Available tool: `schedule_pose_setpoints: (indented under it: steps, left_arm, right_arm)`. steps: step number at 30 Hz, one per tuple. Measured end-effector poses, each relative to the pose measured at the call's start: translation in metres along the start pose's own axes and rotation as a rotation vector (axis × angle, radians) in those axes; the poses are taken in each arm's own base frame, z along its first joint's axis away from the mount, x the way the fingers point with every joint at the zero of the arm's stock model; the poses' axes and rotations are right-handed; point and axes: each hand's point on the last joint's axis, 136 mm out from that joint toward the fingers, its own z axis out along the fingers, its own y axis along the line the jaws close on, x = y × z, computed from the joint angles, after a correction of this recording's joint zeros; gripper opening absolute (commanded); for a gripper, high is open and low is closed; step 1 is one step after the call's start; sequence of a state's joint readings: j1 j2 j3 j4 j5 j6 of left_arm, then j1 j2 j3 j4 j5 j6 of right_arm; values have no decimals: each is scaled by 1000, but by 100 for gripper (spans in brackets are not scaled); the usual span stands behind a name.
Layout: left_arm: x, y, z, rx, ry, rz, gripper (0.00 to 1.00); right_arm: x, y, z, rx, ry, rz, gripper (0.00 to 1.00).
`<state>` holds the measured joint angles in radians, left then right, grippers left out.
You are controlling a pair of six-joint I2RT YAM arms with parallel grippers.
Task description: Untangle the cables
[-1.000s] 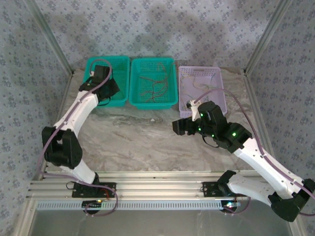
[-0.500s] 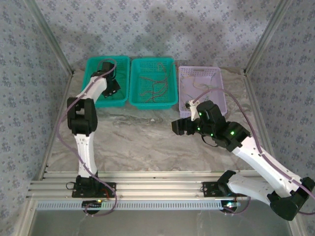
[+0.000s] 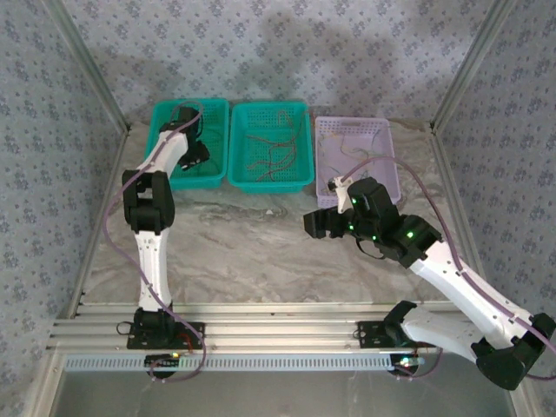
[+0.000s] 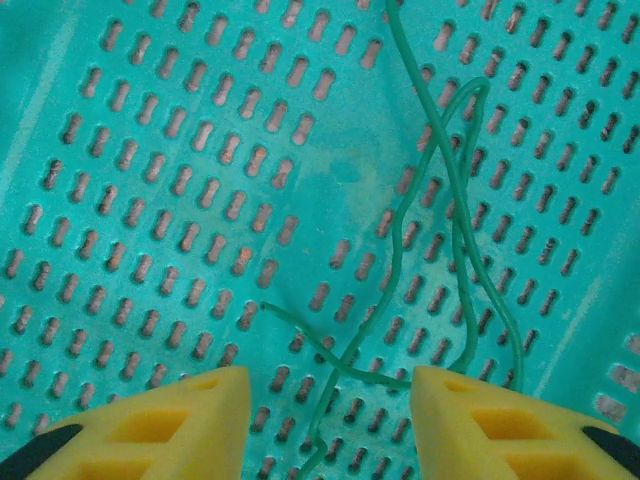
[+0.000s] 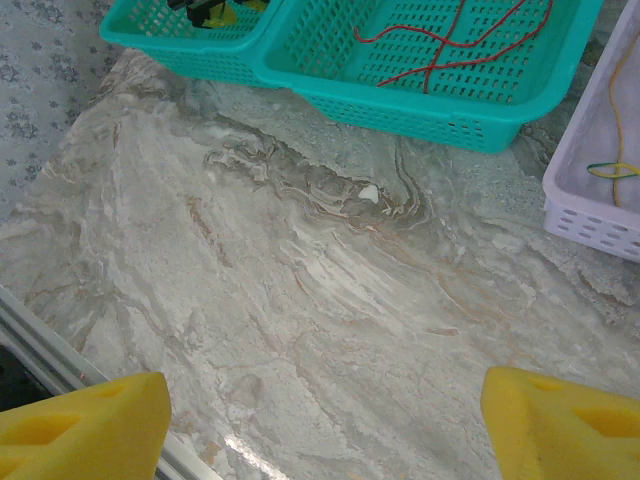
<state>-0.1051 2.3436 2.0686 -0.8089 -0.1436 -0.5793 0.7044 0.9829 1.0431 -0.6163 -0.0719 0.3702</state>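
The left fingers (image 4: pixel 150 425) stand apart, low over the floor of the left teal basket (image 4: pixel 150 150), and hold nothing. The green cable (image 4: pixel 455 200) lies flat there, at the right of the frame, and its crossing strands run down between them. The right fingers (image 5: pixel 80 425) are wide apart and empty over the counter (image 5: pixel 300 280). Red cables (image 5: pixel 450 40) lie in the middle basket (image 5: pixel 430 105), upper right. I think the risk is this: closing now may pinch 2 strands together and tighten the crossing, or the thin flat wire may slip out.
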Motion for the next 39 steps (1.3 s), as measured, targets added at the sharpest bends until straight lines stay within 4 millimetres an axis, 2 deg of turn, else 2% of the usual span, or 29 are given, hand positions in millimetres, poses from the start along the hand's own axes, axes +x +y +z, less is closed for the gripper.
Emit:
schedule_pose_setpoints:
  steps: [8,10,13,16,19,21,28,39]
  left_arm:
    - [-8,-3,-9,8,-16,16,73]
    - [-8,-3,-14,10,-14,17,76]
    - [-16,-6,-26,19,-30,14,79]
    - [-25,-8,-41,33,-57,14,86]
    - [-32,-7,-55,41,-77,12,90]
    - [-37,-4,-62,43,-90,7,99]
    - [-53,15,-75,36,-113,-31,100]
    - [-78,43,-111,52,-168,-98,100]
  right_arm:
    - [0,0,0,0,0,0,83]
    - [0,0,0,0,0,0,83]
    - [0,0,0,0,0,0,83]
    - [0,0,0,0,0,0,83]
    - [0,0,0,0,0,0,83]
    - [0,0,0,-1,0,0,83]
    - [0,1,0,-7,3,0,83]
    - [2,3,1,-20,13,0,83]
